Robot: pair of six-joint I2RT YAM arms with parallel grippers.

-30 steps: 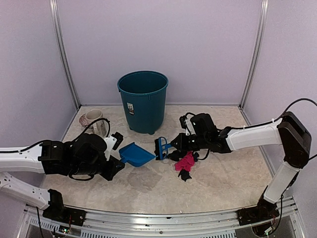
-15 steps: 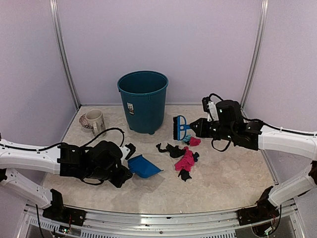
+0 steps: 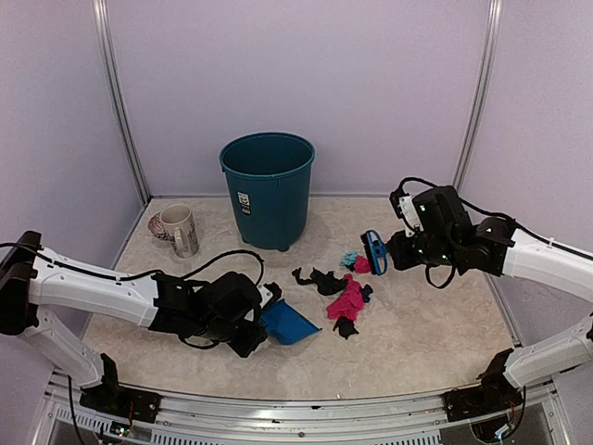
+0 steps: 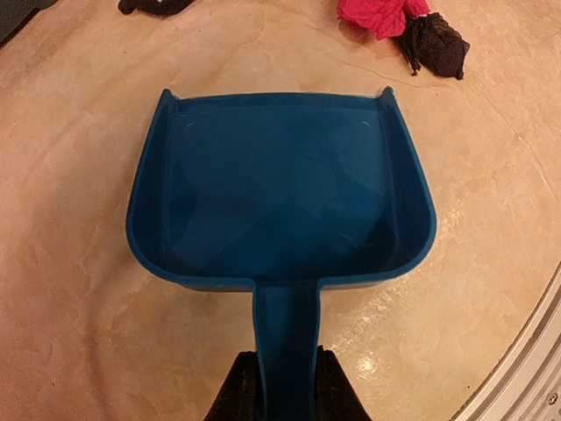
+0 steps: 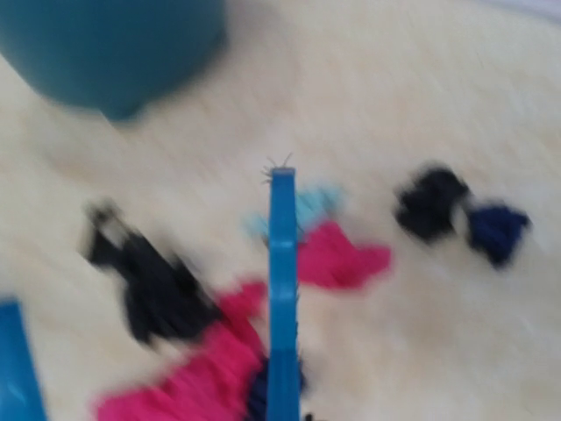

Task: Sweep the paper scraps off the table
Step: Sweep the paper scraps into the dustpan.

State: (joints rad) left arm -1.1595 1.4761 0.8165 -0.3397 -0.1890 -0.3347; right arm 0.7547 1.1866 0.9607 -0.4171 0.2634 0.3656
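Paper scraps lie mid-table: a pink one [image 3: 347, 301], black ones [image 3: 320, 278], a small teal and pink pair [image 3: 355, 262]. My left gripper [image 3: 248, 336] is shut on the handle of the blue dustpan [image 3: 287, 324], which rests on the table [image 3: 417, 334] left of the scraps; in the left wrist view the pan [image 4: 280, 189] is empty, with pink [image 4: 377, 13] and black scraps [image 4: 434, 39] beyond its mouth. My right gripper [image 3: 400, 250] is shut on the blue hand brush [image 3: 374, 251], held just right of the scraps. The right wrist view is blurred; the brush [image 5: 282, 289] hangs over the pink scraps [image 5: 337, 254].
A teal bin [image 3: 268, 190] stands at the back centre, also in the right wrist view [image 5: 110, 48]. A mug [image 3: 176, 229] stands at the back left. Lilac walls enclose the table. The metal front rail [image 3: 296, 408] runs along the near edge.
My left arm has slid the dustpan rightward, closer to the scraps. My right arm has swung the brush from the left of the pile to its right side and turned it.
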